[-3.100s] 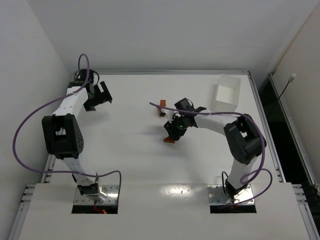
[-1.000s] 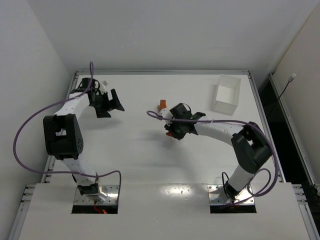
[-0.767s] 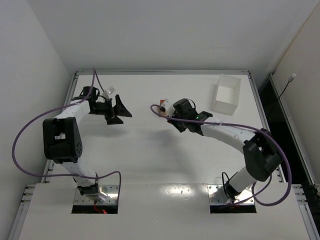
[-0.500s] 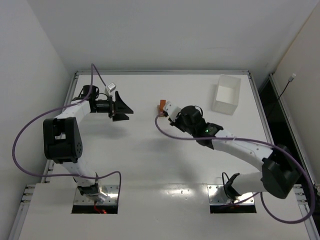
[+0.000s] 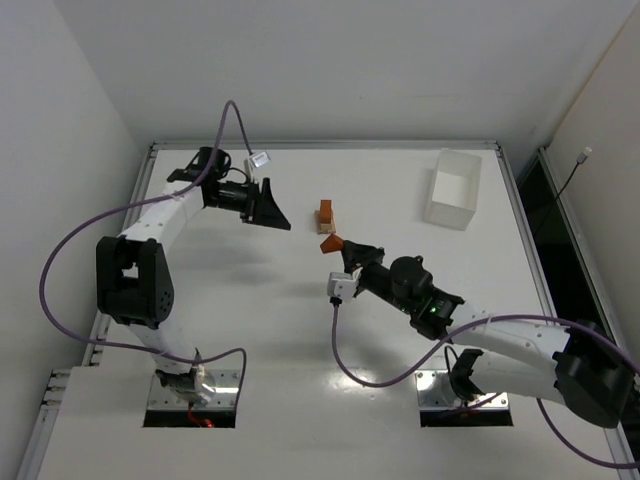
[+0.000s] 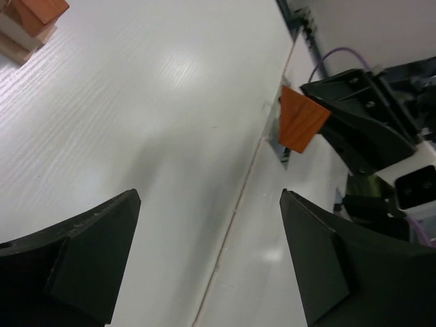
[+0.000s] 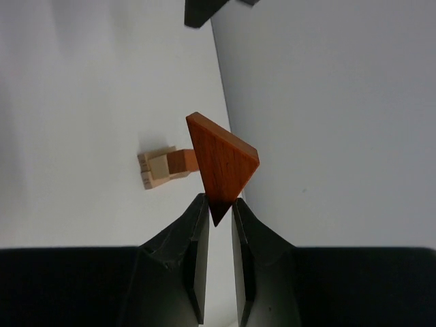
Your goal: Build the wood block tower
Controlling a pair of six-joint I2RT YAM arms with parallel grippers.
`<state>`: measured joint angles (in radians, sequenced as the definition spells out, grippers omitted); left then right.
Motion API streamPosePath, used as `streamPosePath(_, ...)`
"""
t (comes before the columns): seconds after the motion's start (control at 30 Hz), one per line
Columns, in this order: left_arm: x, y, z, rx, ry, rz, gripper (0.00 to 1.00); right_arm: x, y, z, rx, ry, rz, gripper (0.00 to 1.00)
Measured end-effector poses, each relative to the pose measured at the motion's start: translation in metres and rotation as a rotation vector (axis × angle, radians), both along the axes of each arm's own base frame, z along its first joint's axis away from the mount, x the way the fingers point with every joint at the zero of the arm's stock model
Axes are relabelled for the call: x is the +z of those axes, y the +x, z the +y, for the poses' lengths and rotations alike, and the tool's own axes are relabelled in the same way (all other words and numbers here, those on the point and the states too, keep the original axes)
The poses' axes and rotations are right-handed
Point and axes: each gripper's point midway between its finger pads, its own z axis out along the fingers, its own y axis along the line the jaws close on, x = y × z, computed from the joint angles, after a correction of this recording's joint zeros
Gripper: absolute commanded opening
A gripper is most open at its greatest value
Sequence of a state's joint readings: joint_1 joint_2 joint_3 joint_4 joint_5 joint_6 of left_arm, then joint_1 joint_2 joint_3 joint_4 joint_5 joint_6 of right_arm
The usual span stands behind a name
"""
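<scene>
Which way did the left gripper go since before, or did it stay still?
Yes, it moved. The left gripper has swung rightward, closer to the wood block tower and the white tray.

The white table (image 5: 250,310) has a metal rim (image 5: 320,145) along its far edge. Toward the far side of its middle stands a small tower (image 5: 325,214) of tan blocks with a reddish-brown one on top. A white tray (image 5: 448,214) sits near the far right corner, well apart from the tower.
</scene>
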<state>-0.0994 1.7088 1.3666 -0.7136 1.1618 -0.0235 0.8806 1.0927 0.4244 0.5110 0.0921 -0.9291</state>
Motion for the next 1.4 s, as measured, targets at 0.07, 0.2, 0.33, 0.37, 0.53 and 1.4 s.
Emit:
streamPosePath(0.07,-0.004,-0.002,-0.006,-0.022,0.05,-0.036,0.78,0.009,-0.003,0.004,0.037,-0.007,-0.054,0.0)
streamPosePath(0.2,-0.01,-0.015,-0.023,-0.081,0.142,-0.112,0.69,0.028,-0.01,0.013,0.086,0.003,-0.137,0.0)
streamPosePath(0.33,0.001,-0.026,-0.035,-0.11,0.204,-0.23,0.65,0.035,-0.018,0.021,0.121,0.0,-0.183,0.0)
streamPosePath(0.37,0.005,-0.027,-0.035,-0.105,0.22,-0.266,0.65,0.036,-0.019,0.022,0.126,-0.003,-0.187,0.0)
streamPosePath(0.53,0.037,-0.025,-0.035,-0.045,0.283,-0.483,0.7,0.029,-0.022,0.025,0.142,-0.031,-0.179,0.0)
streamPosePath(1.4,0.053,-0.071,-0.066,-0.181,0.34,-0.817,0.73,0.026,-0.02,0.024,0.061,-0.079,-0.263,0.0)
